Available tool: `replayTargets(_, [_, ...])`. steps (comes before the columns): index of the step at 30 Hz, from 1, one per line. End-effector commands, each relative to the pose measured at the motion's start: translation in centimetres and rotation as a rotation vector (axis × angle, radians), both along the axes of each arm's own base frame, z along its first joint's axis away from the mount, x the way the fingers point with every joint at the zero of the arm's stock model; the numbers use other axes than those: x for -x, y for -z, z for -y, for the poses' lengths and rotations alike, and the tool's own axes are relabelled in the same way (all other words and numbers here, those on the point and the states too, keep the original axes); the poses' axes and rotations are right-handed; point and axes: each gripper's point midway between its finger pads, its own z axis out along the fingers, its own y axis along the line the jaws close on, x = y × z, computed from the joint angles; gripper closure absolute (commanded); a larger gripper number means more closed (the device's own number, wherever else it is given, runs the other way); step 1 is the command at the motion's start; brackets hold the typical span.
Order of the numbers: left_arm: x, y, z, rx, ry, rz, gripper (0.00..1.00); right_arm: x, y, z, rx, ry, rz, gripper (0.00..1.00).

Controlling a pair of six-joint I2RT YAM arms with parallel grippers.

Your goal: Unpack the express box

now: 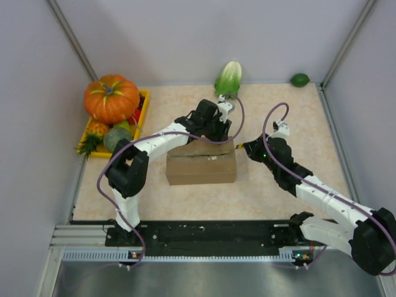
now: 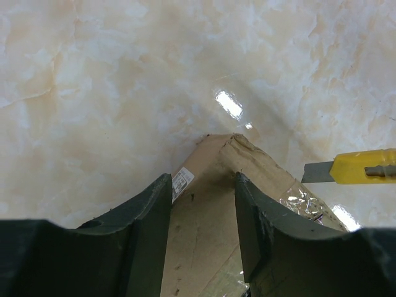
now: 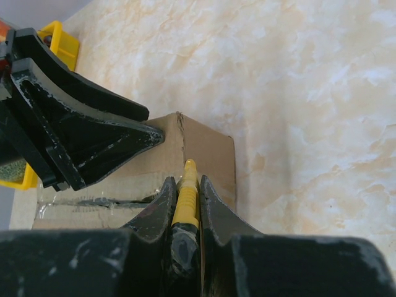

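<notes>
Express box (image 1: 201, 167) under left claw (image 2: 201, 185), knife (image 2: 362, 167) beside, pumpkin (image 1: 111, 99) nearby.

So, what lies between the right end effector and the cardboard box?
A yellow knife, gripped by the right end effector, fills that stretch, pointing at the box. The left wrist view shows its blade beside the box's corner.

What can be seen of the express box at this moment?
The express box is a brown corrugated-cardboard carton lying flat at mid-table between the two arms. Its top flaps are down, with glossy clear tape along the centre seam and a small white label near one frayed-looking corner. The left gripper straddles that corner with fingers apart, apparently pressing on top. The right gripper holds a yellow utility knife, blade out, at the box's right end; whether the blade touches cannot be told.
</notes>
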Motion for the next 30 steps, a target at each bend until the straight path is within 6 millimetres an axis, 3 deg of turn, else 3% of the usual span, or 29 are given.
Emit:
replayTargets(1, [0.4, 2.0, -2.2, -0.1, -0.027, -0.013, 0.53, -1.9, -3.7, 0.0, -0.031, 0.028, 0.103, 1.0])
replayTargets(15, [0.3, 2.1, -2.1, -0.092, -0.046, -0.03, 0.55, -2.7, -3.8, 0.0, -0.045, 0.026, 0.12, 1.0])
replayTargets(23, [0.2, 2.2, -2.2, -0.096, -0.065, -0.031, 0.55, -2.1, -2.6, -1.1, -0.063, -0.03, 0.084, 1.0])
replayTargets(30, [0.0, 1.5, -2.1, -0.089, -0.073, -0.028, 0.55, -1.8, -3.0, -0.3, -0.058, -0.002, 0.082, 1.0])
